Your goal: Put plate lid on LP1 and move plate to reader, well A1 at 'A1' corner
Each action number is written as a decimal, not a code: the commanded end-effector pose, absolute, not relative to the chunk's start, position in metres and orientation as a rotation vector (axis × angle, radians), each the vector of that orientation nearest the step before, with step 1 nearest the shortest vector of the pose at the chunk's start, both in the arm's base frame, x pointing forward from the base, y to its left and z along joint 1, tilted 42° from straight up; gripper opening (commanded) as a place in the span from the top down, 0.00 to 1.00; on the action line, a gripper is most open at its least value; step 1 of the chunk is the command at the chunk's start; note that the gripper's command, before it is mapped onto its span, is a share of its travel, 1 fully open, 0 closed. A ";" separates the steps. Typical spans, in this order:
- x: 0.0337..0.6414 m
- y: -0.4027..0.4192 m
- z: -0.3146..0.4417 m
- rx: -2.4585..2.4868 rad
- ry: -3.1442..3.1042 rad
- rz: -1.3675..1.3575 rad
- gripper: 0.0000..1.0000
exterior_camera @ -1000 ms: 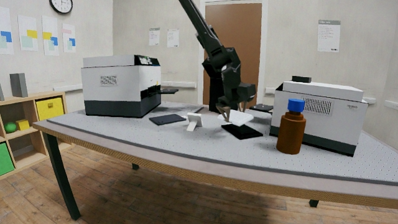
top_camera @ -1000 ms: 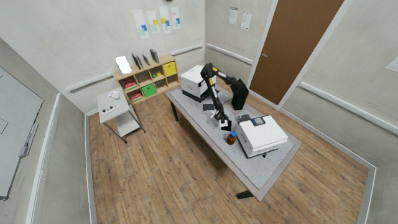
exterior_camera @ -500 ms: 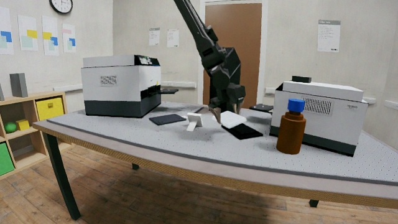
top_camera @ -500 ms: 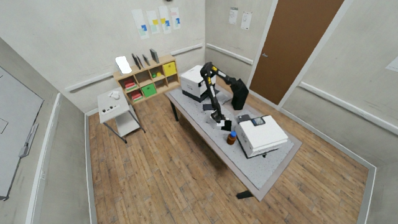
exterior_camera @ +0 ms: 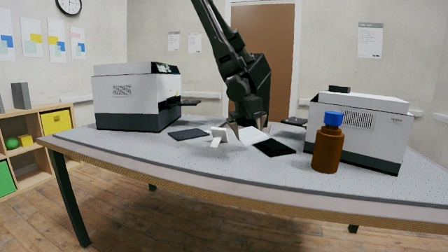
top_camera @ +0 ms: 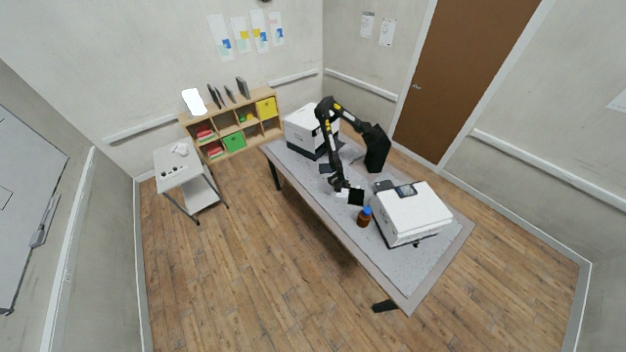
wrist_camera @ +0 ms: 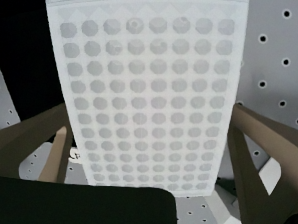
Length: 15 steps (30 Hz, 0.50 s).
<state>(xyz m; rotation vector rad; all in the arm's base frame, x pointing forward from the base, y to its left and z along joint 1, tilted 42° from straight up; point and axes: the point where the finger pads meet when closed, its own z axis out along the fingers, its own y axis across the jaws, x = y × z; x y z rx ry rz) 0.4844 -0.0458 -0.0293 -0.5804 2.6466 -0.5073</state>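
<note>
My gripper (exterior_camera: 246, 127) is shut on a white well plate (exterior_camera: 253, 135) across its width, with a finger on each long side. In the wrist view the plate (wrist_camera: 149, 90) fills the frame, its wells showing, between the two tan fingers. It hangs slightly tilted just above the bench, beside a black bench pad (exterior_camera: 274, 147). A second black pad (exterior_camera: 187, 134) lies to the left. A small white piece (exterior_camera: 218, 136) leans tilted on the bench between the pads; I cannot tell whether it is the lid. In the top view the gripper (top_camera: 342, 188) is at mid-table.
The reader (exterior_camera: 136, 96) stands at the back left with its black stage (exterior_camera: 189, 104) sticking out. The dispenser (exterior_camera: 359, 129) stands at the right with its stage (exterior_camera: 294, 121) behind the gripper. A brown bottle with a blue cap (exterior_camera: 328, 143) stands before the dispenser.
</note>
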 end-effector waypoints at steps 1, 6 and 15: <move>0.504 -0.044 -0.003 -0.498 2.596 -0.488 0.14; 0.496 -0.051 -0.010 -0.476 2.619 -0.484 0.14; 0.511 -0.075 0.018 -0.302 2.566 -0.453 0.14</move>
